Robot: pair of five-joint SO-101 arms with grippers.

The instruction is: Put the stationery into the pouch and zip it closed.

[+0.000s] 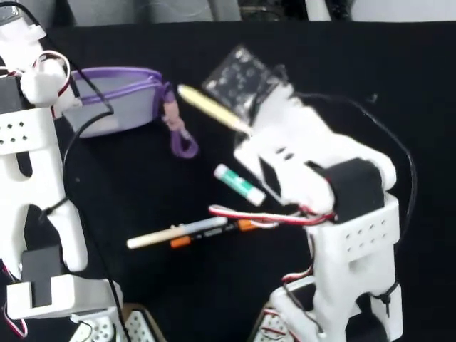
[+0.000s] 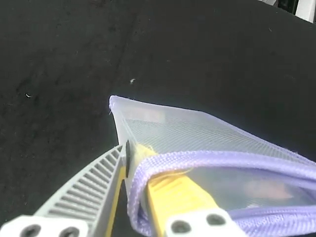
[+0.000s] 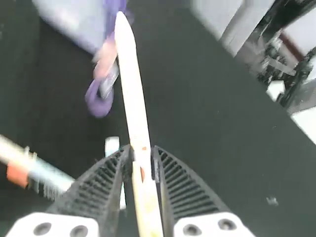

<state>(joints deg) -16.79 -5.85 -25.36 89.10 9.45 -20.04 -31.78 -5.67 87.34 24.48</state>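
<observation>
One cream pen (image 3: 129, 84) clamped in right gripper (image 3: 140, 153), tip near zip pull (image 3: 106, 74), left gripper (image 2: 132, 150) apparently pinching pouch (image 2: 197, 131) wall, far left.

Nothing legible anywhere here, honestly. The white tube (image 1: 239, 184) has a green band and the black pen shows orange marks, but any print on them is way too blurry to read.
</observation>
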